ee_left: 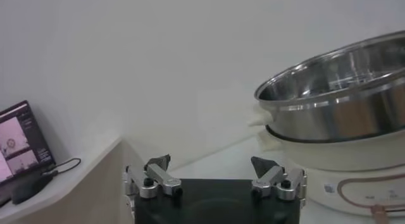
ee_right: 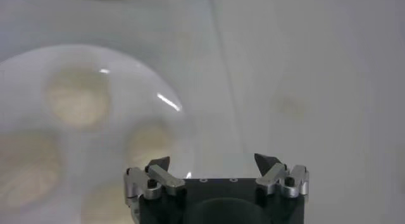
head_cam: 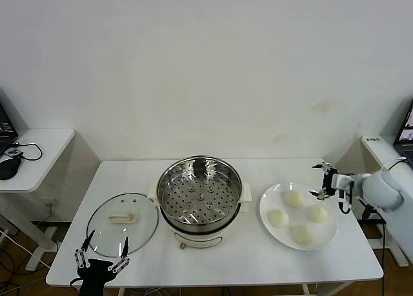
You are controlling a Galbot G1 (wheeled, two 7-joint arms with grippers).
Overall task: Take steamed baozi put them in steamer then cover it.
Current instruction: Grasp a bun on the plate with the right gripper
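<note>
We take the round stainless-steel steamer (head_cam: 200,196), with its perforated floor and white cooker base, as our landmark; it stands at the middle of the white rectangular table (head_cam: 213,260). Its basket holds nothing and it is uncovered.

Left of the steamer, just beside its base, we find the round clear glass cover (head_cam: 122,224) lying flat on the table, cream-white handle up. At the table's near edge, in front of the cover, we note the left gripper (head_cam: 102,251); its jaws stand wide apart and hold nothing. Its wrist view shows the same gripper (ee_left: 211,171) low beside the steamer (ee_left: 335,102), with both fingers clear of it.

Right of the steamer, we record a flat round white plate (head_cam: 298,217) carrying the four cream-white steamed baozi (head_cam: 294,199), set near one another in a loose ring. Beyond the plate's right rim, farthest from the steamer, the right gripper (head_cam: 322,180) hovers above the table with jaws spread and empty. Its wrist view shows the gripper (ee_right: 214,168) above the plate (ee_right: 82,54) edge, the baozi (ee_right: 76,99) untouched.
</note>
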